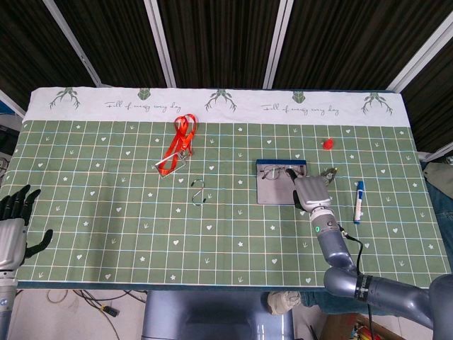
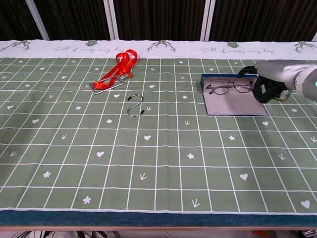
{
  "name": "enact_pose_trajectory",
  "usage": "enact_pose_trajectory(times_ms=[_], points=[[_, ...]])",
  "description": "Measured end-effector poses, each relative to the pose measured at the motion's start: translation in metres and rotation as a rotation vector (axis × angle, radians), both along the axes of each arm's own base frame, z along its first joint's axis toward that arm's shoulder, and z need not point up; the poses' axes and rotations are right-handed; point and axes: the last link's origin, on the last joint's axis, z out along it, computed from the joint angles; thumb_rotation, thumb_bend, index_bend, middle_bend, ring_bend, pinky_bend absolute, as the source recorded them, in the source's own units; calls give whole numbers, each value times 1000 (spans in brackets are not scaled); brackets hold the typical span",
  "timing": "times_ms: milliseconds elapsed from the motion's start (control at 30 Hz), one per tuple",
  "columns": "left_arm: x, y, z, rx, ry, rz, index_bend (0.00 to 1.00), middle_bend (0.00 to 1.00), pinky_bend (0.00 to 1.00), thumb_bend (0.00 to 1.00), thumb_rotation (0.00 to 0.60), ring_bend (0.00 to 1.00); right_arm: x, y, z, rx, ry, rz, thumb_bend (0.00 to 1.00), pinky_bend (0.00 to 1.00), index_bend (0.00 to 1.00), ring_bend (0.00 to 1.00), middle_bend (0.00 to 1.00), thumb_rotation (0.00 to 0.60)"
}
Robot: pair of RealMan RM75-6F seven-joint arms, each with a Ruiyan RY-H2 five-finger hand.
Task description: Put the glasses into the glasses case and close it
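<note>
The glasses [image 1: 278, 171] [image 2: 229, 87] lie folded along the far edge of the open glasses case [image 1: 272, 191] [image 2: 230, 105], which is a flat grey flap with a blue rim. My right hand [image 1: 310, 193] [image 2: 269, 85] hovers at the case's right edge with its fingers bent downward and the thumb arched apart toward the glasses. Nothing shows in its grasp. Whether it touches the case is unclear. My left hand [image 1: 14, 223] rests off the table's near left corner with its fingers spread, and it shows only in the head view.
A red lanyard [image 1: 177, 145] [image 2: 116, 72] and a metal S-hook [image 1: 199, 193] [image 2: 134, 105] lie left of centre. A blue-white pen [image 1: 359, 200], a small red piece [image 1: 327, 144] and a small shiny object [image 1: 330, 171] sit right of the case.
</note>
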Motion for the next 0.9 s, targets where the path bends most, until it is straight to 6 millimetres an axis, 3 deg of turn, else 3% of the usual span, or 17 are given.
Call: enact_pose_trajectory(times_ms=[367,900], points=[[-1,0,1,-3,-3,2,72,0,0,309,600,0,-1,-10,-18,30,34,-41,757,574,130,675,655,600],[-1,0,1,-3,-3,2,72,0,0,309,600,0,-2,-18,-27,40,38,-65,759,574,130,675,655,600]])
